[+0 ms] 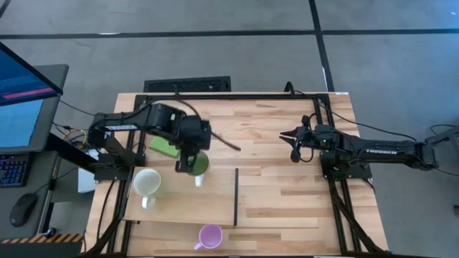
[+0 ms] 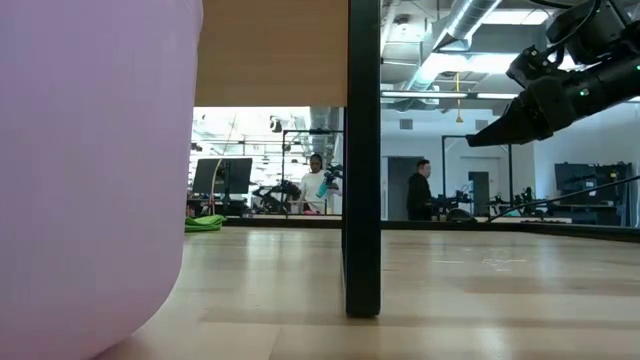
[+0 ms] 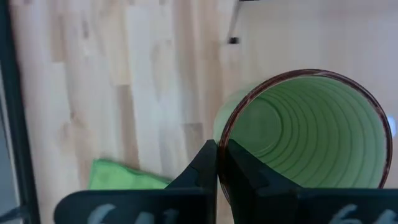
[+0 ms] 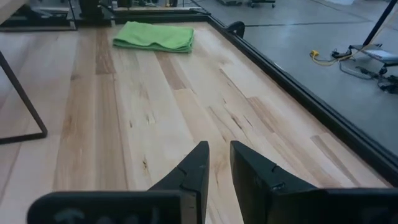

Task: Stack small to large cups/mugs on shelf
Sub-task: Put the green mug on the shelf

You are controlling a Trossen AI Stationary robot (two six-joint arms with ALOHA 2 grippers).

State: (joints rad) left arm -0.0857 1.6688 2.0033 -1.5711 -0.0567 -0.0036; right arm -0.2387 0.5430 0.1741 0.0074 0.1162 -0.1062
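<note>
A green mug (image 1: 197,165) with a brown rim is over the far edge of the pale shelf (image 1: 193,204), and my left gripper (image 1: 186,154) is shut on it. A white mug (image 1: 147,183) stands upright on the shelf's left part. A light purple mug (image 1: 210,235) stands on the tabletop by the near edge and fills the left of the low view (image 2: 90,170). My right gripper (image 1: 295,148) waits at the table's right, above the wood. Its fingers (image 4: 219,155) are slightly apart with nothing between them. My left gripper pinches the green mug's rim wall (image 3: 219,148), with one finger (image 3: 245,171) inside the mug and the other (image 3: 200,169) outside. The fingers come from above, pointing steeply down. The mug stays mouth-up below them; I cannot see whether its base touches anything.
A folded green cloth (image 1: 163,147) lies on the tabletop beyond the shelf's far left corner. The shelf is raised on dark legs (image 2: 362,160) and has a dark strip (image 1: 237,197) along its right edge. Bare wood lies between the shelf and my right gripper.
</note>
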